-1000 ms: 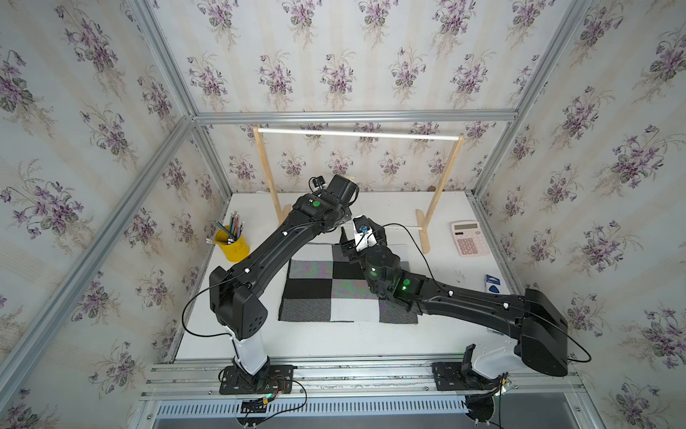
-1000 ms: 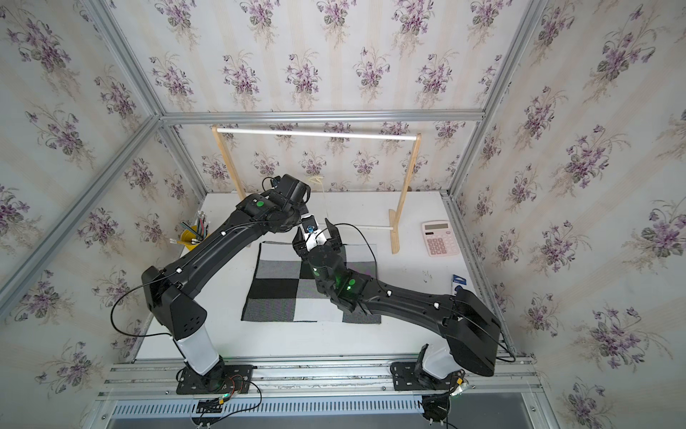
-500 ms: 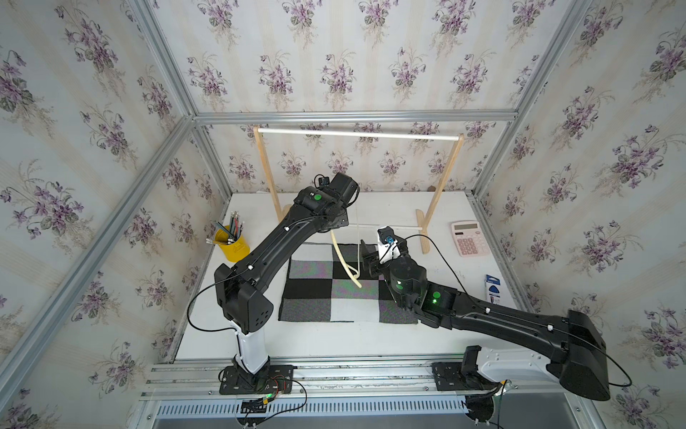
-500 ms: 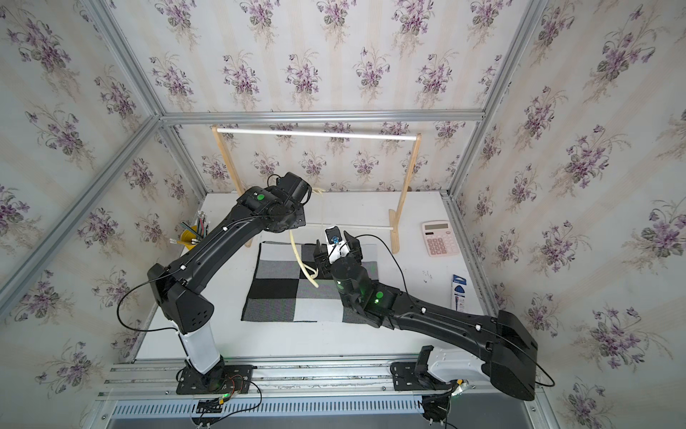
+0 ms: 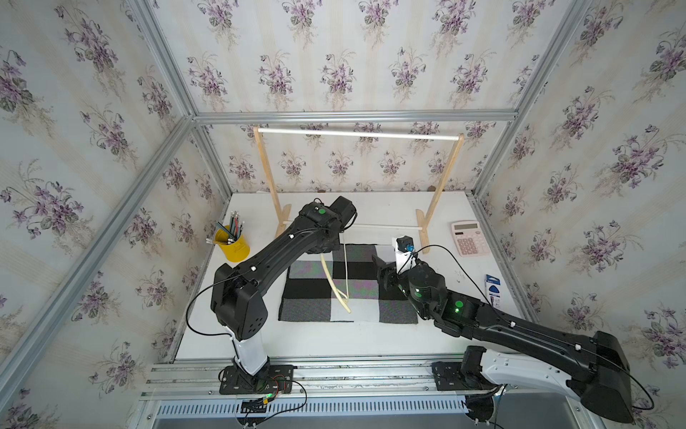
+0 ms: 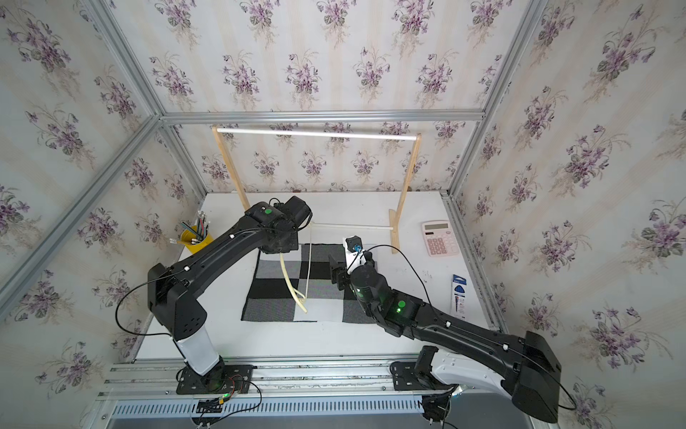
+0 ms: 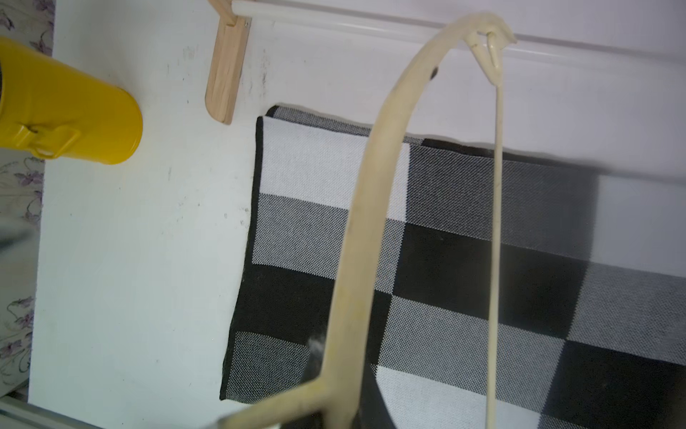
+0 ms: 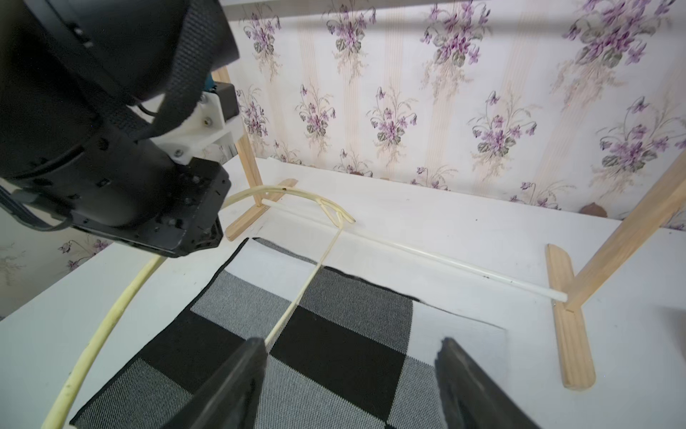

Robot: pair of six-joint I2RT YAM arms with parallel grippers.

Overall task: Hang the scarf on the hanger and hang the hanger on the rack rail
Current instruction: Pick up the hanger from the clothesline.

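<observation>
The left hand (image 8: 209, 234) squeezes the cream curved plastic hanger (image 7: 356, 282). The right hand (image 8: 350, 345) is wide open, with the black, grey and white checked knit scarf (image 5: 308, 288) under it.

My white worktop (image 5: 334, 341) carries everything here. The checkered scarf (image 5: 308, 289) lies flat on it, directly beneath my right pincer (image 8: 352, 343). Beyond the pincer, toward the back wall, a light-wood clothes rack (image 5: 444, 178) stands on its two feet. To the pincer's right lies a pink calculator (image 5: 468, 239), and further back toward my base a blue-and-white packet (image 5: 493, 291). Far off to its left stands a yellow cup of pencils (image 5: 234, 247).
</observation>
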